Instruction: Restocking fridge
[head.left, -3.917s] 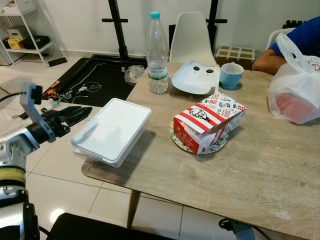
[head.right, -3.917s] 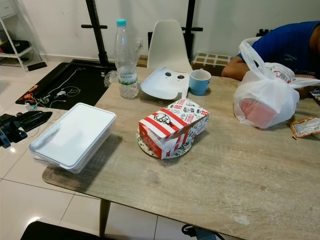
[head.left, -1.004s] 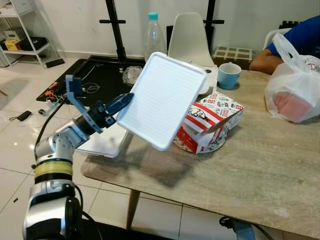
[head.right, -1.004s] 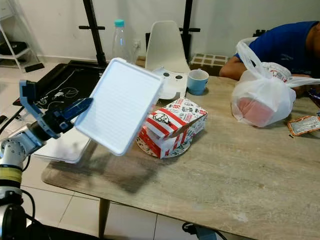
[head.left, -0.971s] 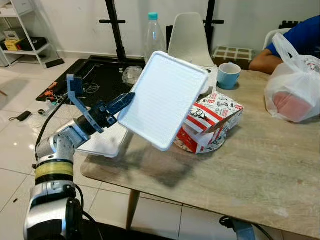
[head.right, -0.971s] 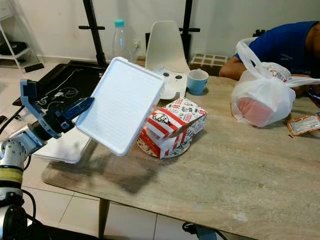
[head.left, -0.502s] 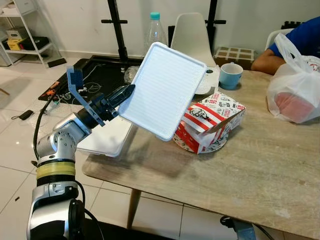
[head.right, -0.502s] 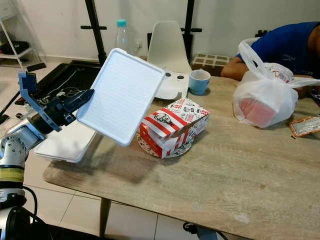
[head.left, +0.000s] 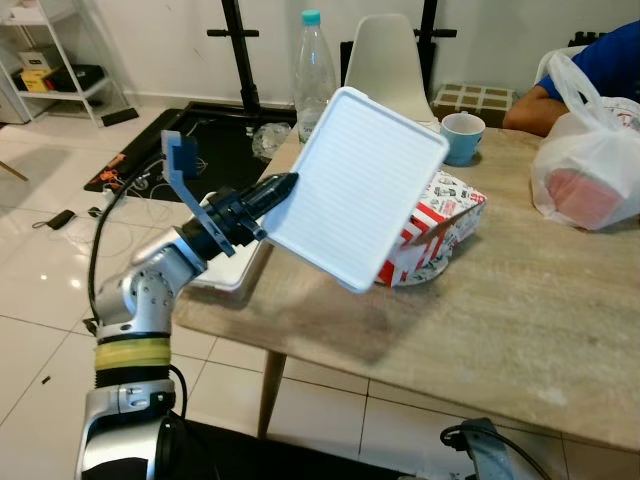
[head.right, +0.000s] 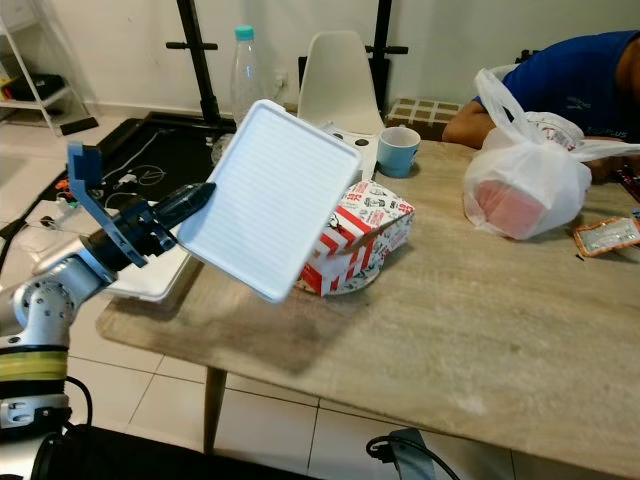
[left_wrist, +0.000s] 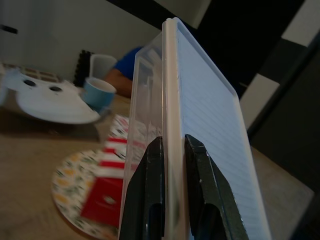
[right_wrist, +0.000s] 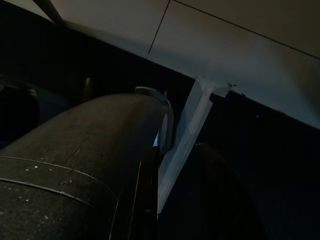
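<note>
- Left gripper clamped on one edge of white container; container held tilted in the air above wooden table.
- Second white container sits at table's corner, below the held one.
- Red-striped food box on patterned plate, partly behind held container.
- Right gripper hangs by the floor tiles; fingers apart.

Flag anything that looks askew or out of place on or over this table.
The left hand pinches a white container by one edge, holding it steeply tilted in the air over the table instead of level. A second white box overhangs the table's corner. Nothing looks spilled.
</note>
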